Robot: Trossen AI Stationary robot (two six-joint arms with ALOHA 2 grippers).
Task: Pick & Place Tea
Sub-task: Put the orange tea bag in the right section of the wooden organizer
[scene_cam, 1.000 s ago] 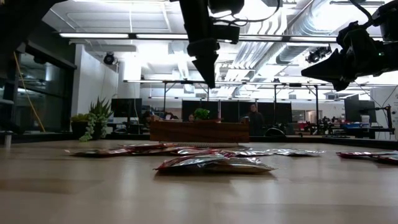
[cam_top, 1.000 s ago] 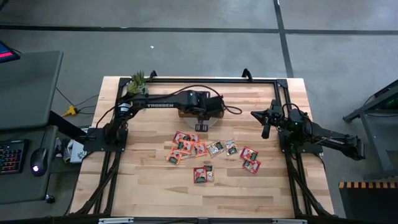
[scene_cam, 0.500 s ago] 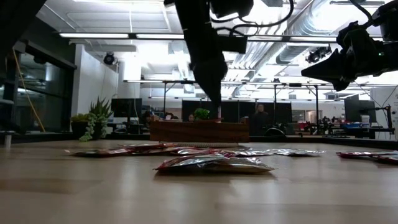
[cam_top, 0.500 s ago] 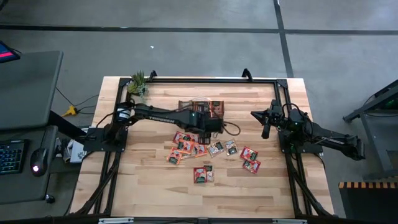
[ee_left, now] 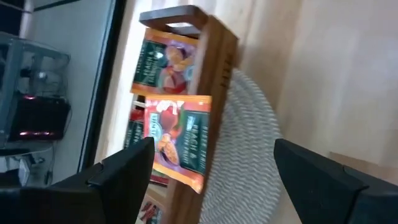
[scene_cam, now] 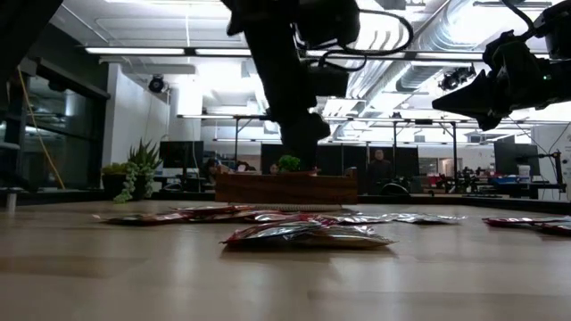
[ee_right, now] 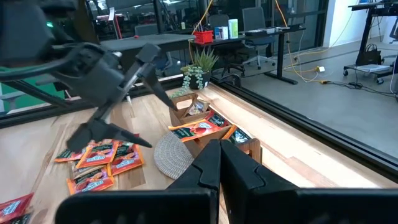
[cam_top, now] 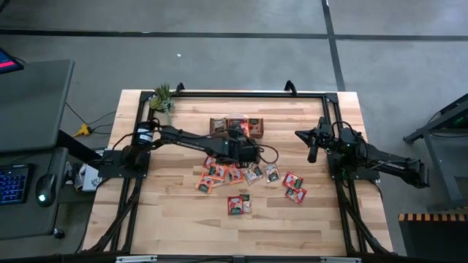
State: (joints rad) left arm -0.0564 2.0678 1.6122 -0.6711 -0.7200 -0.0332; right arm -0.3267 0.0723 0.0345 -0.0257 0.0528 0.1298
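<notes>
Several red and orange tea sachets (cam_top: 223,172) lie flat on the wooden table mid-way, with more to the right (cam_top: 294,188) and toward the near edge (cam_top: 238,205). Behind them stands the brown tray (cam_top: 235,126), with sachets (ee_left: 177,140) standing in its compartments. My left gripper (cam_top: 247,155) hangs open just above the far edge of the pile, between pile and tray, slanting down; in the right wrist view its spread fingers (ee_right: 112,142) have nothing between them. My right gripper (cam_top: 312,152) waits shut and level at the table's right side.
The tray stands on a round woven mat (ee_left: 249,143). A small potted plant (cam_top: 161,97) is at the far left corner. Black frame rails (cam_top: 241,93) run along the table's far and side edges. Bare wood (cam_top: 183,226) stretches toward the near edge.
My left gripper has swung from over the tray toward the near edge and come down over the sachet pile, tipping and rolling as it went. Its fingers, shut to a point a second ago, now stand apart. The tray, hidden by the arm before, now shows.
</notes>
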